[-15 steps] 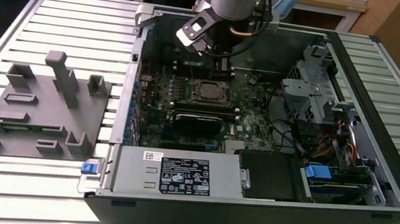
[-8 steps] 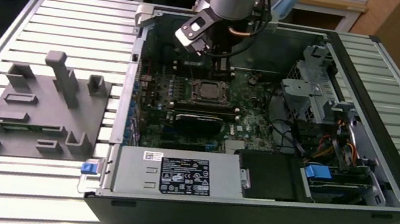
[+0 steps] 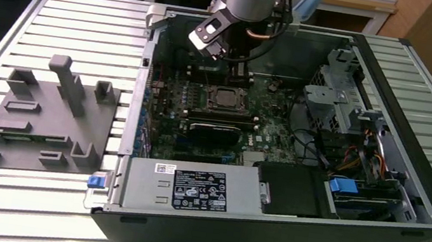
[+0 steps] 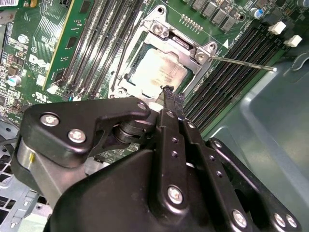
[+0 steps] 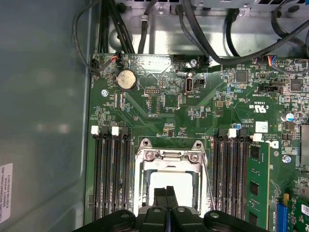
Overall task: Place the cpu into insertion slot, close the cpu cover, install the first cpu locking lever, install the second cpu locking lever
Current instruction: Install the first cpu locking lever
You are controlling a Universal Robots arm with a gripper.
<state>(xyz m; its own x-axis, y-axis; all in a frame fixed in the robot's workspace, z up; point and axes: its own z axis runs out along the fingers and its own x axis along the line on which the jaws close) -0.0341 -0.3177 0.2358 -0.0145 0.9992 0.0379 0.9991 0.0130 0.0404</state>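
The cpu (image 4: 161, 72) (image 5: 164, 180) shows its pale silver top inside the insertion slot (image 3: 226, 99) on the green motherboard. The silver cpu cover (image 4: 181, 43) (image 5: 169, 156) lies flat around it as a frame. A thin metal locking lever (image 4: 244, 63) (image 5: 209, 181) runs along one side of the socket, and in the second wrist view its free end sticks out over the memory slots. My gripper (image 4: 168, 90) (image 5: 169, 191) (image 3: 239, 68) hovers just above the socket's edge with its black fingers pressed together and nothing between them.
Long black memory slots (image 5: 110, 174) flank the socket on both sides. The case wall (image 5: 43, 106) stands close by, and cable bundles (image 5: 207, 29) hang past the board's edge. A grey fixture plate (image 3: 45, 115) lies on the slatted table at the exterior view's left.
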